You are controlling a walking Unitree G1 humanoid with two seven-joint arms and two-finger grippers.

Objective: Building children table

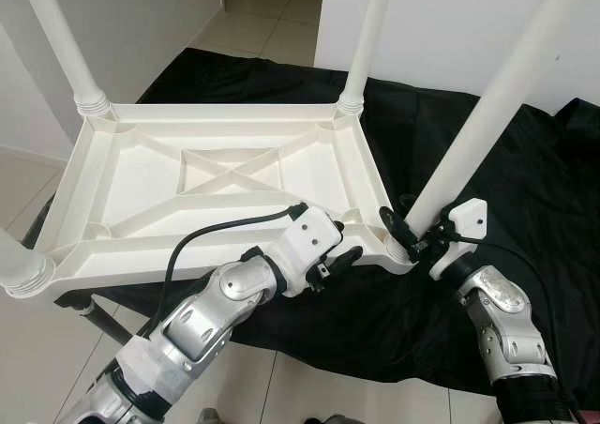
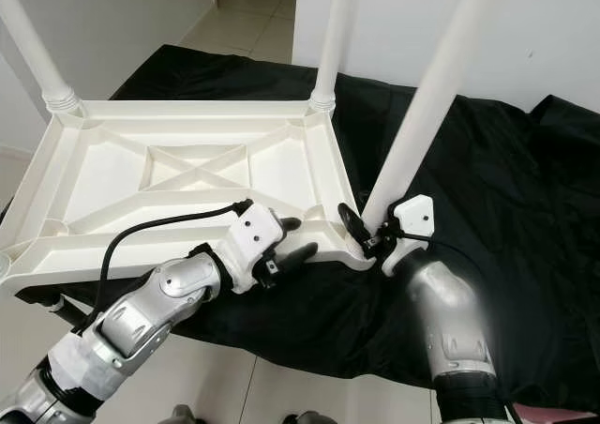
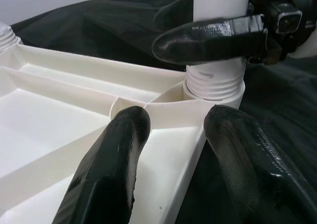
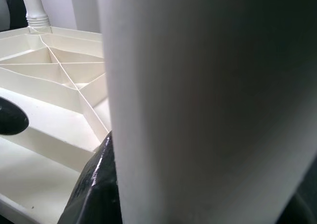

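— Where's that 4th leg point(image 1: 487, 105)?
— Standing in the near right corner socket of the upturned tabletop point(image 1: 141, 185), right gripper point(image 1: 419, 236) clamped round its base.
— And the left gripper point(image 1: 339, 252)?
— Fingers spread, straddling the rim just beside it.

The upturned tabletop point(image 1: 216, 175) is plain creamy white, its underside ribbed with a crossed X pattern at the middle. The four legs point(image 1: 487, 114) standing in its corners are the same white, with finely ridged threaded collars at their bases. Beneath the tabletop lies a black cloth point(image 1: 487, 171), unpatterned, with soft creases. Around the cloth, the floor point(image 1: 272, 21) is pale beige tile with thin grey joints. The left hand point(image 1: 349, 248) has glossy black fingers point(image 3: 114, 169) on a white housing with a black cable; the right hand point(image 1: 403, 229) matches, its arm silver.
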